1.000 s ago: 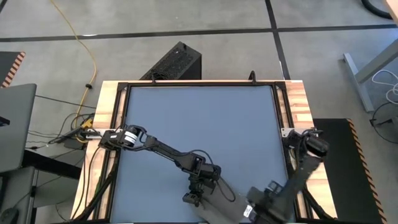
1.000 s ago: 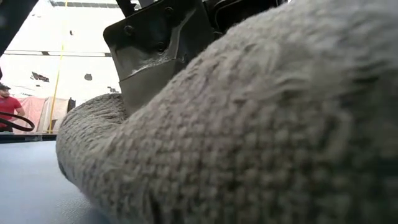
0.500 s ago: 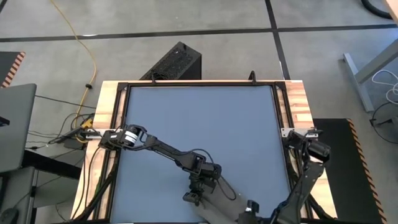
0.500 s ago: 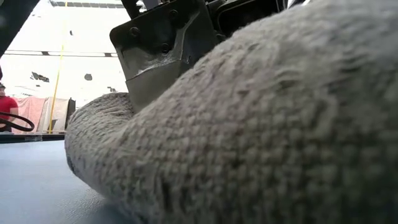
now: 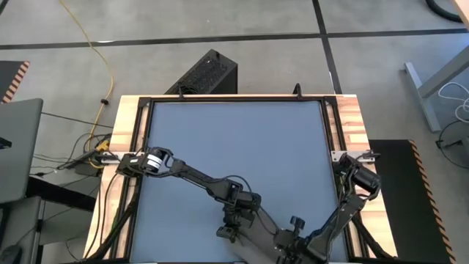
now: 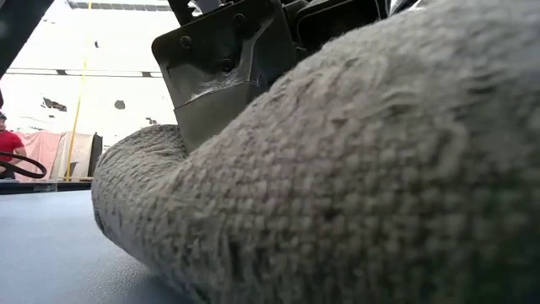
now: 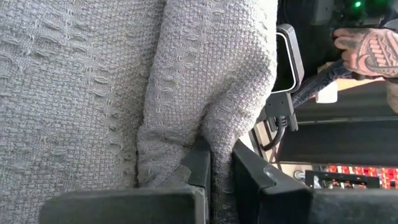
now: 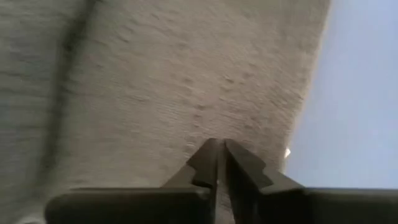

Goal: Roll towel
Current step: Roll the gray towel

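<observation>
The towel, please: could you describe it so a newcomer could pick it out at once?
Start from the blue-grey table and go to its near edge, where both arms meet. The towel lies bunched there, a fold pinched in the left claw. It is taupe, knobbly-woven, and the only cloth on the table.

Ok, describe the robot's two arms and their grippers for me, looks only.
Both arms are dark, slim and jointed. The left arm has a silver-and-white collar near its base with black cables trailing off; the right arm has a rounded black shoulder housing. The left gripper shows two dark, angular fingers on a broad black crossbar, and the right gripper has dark fingers tapering to points.
</observation>
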You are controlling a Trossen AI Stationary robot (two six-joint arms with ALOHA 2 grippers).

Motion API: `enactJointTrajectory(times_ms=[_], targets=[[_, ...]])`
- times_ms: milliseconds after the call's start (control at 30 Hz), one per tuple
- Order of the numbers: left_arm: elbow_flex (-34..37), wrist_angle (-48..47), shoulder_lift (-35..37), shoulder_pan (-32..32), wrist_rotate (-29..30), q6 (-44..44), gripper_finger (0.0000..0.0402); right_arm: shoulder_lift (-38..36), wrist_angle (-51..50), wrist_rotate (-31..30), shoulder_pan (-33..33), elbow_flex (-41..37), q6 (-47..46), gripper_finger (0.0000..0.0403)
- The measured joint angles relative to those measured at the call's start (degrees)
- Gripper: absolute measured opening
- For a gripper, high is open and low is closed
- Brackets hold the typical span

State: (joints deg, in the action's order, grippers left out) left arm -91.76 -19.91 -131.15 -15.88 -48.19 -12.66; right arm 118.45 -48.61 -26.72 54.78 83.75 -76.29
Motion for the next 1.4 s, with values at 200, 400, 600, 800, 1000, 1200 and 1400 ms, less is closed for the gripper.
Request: enactJointTrajectory(times_ms=[200, 400, 600, 800, 1000, 1200, 1400], targets=[[0.00, -0.10, 0.00, 0.00, 0.80, -1.66, 0.0020, -0.54, 3.21, -0.79, -0.97, -7.72, 2.64, 0.0016], [0.01, -0.02, 0.12, 0.40, 1.69, -6.57, 0.0020, -0.38, -6.22, -4.81, -3.95, -10.81, 6.99, 0.0021], [0.01, -0.49, 0.70, 2.87, 5.32, -10.43, 0.0020, -2.25, -9.55, -7.68, -7.86, -14.95, 14.69, 0.0026], [0.01, -0.30, 0.76, 4.95, 5.65, -12.05, 0.0020, -11.54, -9.77, -4.68, -9.33, -17.60, 19.85, 0.0037], [0.01, 0.06, 0.76, 5.33, 5.86, -12.23, 0.0020, -22.28, -8.70, 1.96, -8.39, -19.02, 17.99, 0.0095], [0.01, 0.05, 0.76, 5.33, 5.60, -12.62, 0.0020, -26.00, 4.84, 0.87, -3.28, -18.85, 17.81, 0.0169], [0.01, 0.07, 0.76, 5.33, 5.55, -11.79, 0.0020, -21.45, 15.29, -4.70, 2.43, -18.78, 14.90, 0.0208]])
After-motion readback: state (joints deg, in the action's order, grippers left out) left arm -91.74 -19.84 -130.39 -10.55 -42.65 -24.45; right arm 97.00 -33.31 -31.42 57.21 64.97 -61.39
